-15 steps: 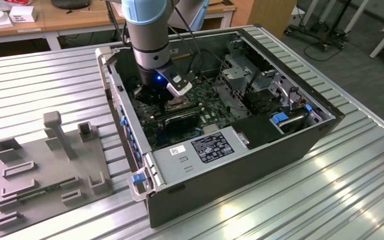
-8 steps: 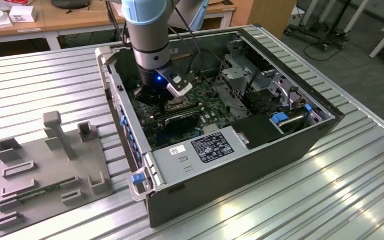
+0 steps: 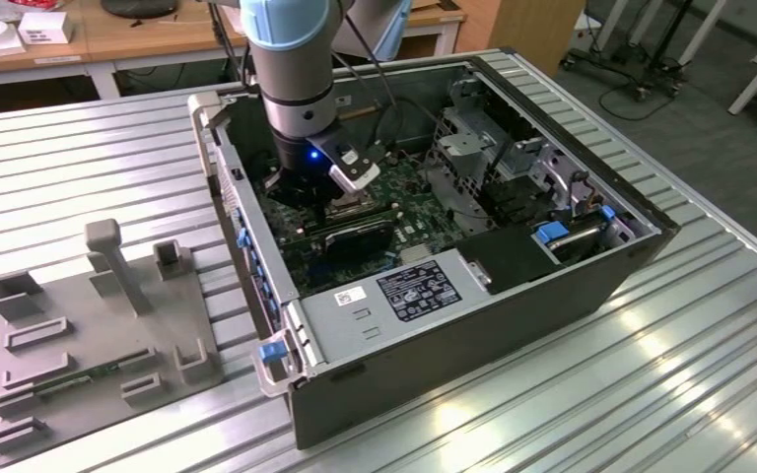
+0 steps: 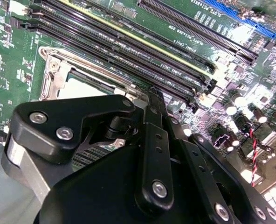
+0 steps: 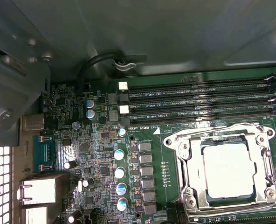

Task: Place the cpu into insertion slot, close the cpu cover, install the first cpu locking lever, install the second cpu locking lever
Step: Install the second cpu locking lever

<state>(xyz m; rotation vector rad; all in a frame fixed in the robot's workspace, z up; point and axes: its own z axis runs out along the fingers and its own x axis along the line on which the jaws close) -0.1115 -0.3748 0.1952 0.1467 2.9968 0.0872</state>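
Black tool (image 4: 149, 100) parts fill the lower second wrist view; the gripper is shut. Lower right in the first wrist view, the cpu (image 5: 229, 169) sits in the insertion slot (image 5: 192, 158), with the cpu cover (image 5: 261, 154) down.

Hidden in the second wrist view behind the black gripper (image 4: 149, 100) body: most of the cpu (image 4: 82, 86) and the near half of the cpu cover (image 4: 58, 70). Cut off at the edge in the first wrist view: the insertion slot (image 5: 175, 144) (its lowest rim). Too small to make out beneath the wrist in the exterior view: any locking lever.
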